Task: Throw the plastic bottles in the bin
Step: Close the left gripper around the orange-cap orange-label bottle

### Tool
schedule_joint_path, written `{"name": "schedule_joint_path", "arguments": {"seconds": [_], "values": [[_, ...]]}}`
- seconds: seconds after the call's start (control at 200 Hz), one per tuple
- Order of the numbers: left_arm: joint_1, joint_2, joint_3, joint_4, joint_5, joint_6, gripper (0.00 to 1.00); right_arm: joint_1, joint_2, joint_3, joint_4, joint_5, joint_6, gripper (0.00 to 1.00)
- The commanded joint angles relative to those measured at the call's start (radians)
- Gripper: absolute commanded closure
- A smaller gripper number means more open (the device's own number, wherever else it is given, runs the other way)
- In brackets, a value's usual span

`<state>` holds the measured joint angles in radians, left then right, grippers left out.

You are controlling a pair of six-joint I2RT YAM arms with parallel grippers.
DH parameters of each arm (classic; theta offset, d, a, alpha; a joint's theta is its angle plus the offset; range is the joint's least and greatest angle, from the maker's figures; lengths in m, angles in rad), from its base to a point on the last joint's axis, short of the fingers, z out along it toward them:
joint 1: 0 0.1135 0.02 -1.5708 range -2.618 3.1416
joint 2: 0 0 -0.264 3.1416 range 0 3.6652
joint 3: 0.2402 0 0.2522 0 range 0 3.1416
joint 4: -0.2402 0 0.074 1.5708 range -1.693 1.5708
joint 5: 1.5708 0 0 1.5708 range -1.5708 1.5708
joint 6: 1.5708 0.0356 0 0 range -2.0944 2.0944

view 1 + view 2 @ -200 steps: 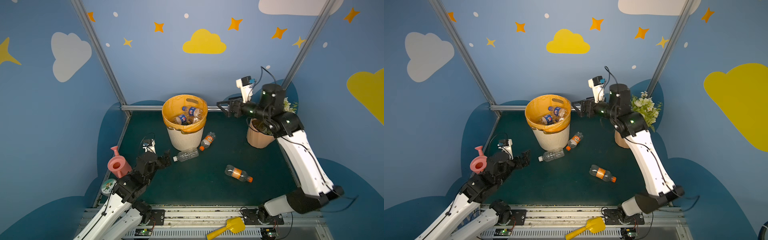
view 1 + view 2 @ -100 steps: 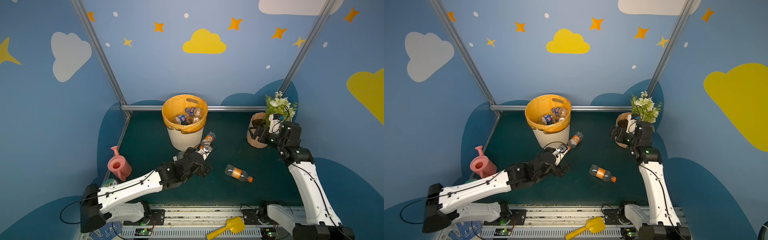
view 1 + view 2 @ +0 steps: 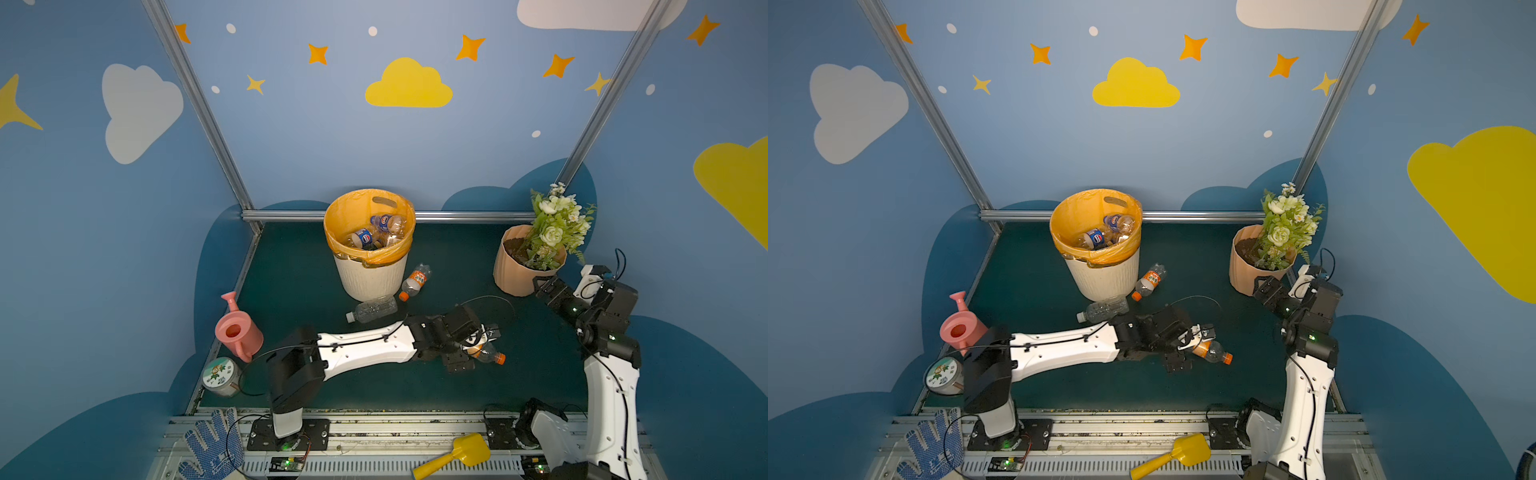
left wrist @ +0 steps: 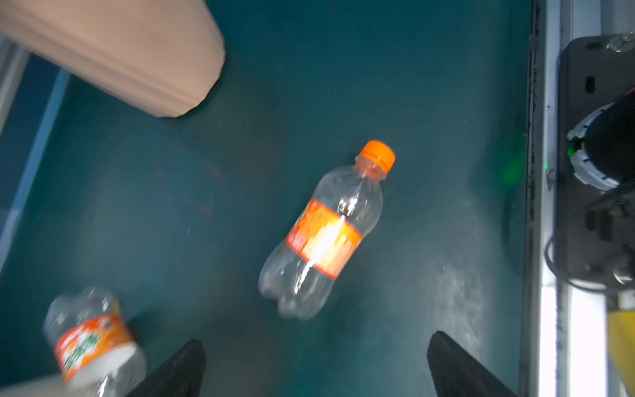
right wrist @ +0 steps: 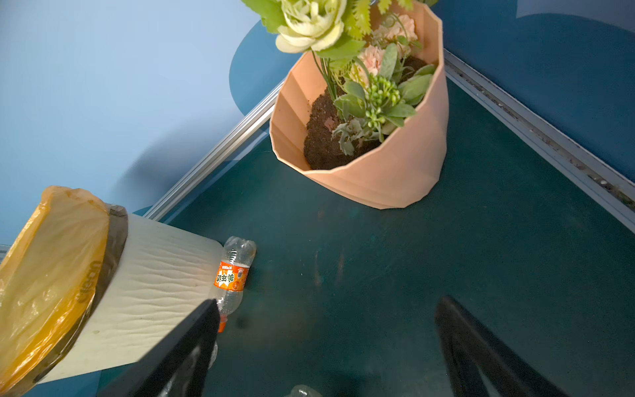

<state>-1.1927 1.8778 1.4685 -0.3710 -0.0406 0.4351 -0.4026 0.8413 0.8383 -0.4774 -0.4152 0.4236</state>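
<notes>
The bin (image 3: 370, 278) (image 3: 1104, 280), cream with an orange liner, stands at the back and holds several plastic bottles (image 3: 376, 232). An orange-labelled bottle (image 3: 415, 280) (image 5: 233, 275) lies against its base, next to a clear white-capped bottle (image 3: 372, 309) (image 3: 1102, 309). Another orange-capped bottle (image 3: 490, 355) (image 4: 326, 233) lies at front centre. My left gripper (image 3: 478, 349) (image 4: 315, 338) is open over its base end; in the left wrist view the bottle lies just ahead of the fingertips, untouched. Beside the flower pot, my right gripper (image 3: 548, 291) (image 5: 326, 302) is open and empty.
A peach flower pot (image 3: 515, 270) (image 5: 395, 172) stands back right, close to my right gripper. A pink watering can (image 3: 239, 334) and a round jar (image 3: 220, 376) sit at the left edge. A yellow scoop (image 3: 457, 455) and a glove (image 3: 212, 444) lie on the front rail.
My left arm swung from the left side across to the orange-capped bottle at front centre. My right arm came away from beside the bin and dropped low next to the flower pot.
</notes>
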Motion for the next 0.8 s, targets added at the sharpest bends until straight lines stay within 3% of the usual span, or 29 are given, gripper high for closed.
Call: {"name": "schedule_joint_path", "arguments": {"seconds": [0.0, 0.275, 0.561, 0.796], "values": [[-0.010, 0.080, 0.047, -0.034, 0.038, 0.055, 0.00, -0.031, -0.029, -0.018, -0.004, -0.065, 0.013, 0.04], [-0.009, 0.193, 0.097, -0.020, 0.044, 0.095, 0.02, -0.064, -0.042, -0.024, -0.030, -0.082, -0.010, 0.04], [-0.011, 0.275, 0.134, 0.005, 0.064, 0.058, 0.05, -0.070, -0.029, -0.018, -0.021, -0.097, -0.010, 0.05], [-0.011, 0.318, 0.177, -0.012, 0.082, 0.053, 0.14, -0.071, -0.025, -0.021, -0.016, -0.111, -0.008, 0.05]]}}
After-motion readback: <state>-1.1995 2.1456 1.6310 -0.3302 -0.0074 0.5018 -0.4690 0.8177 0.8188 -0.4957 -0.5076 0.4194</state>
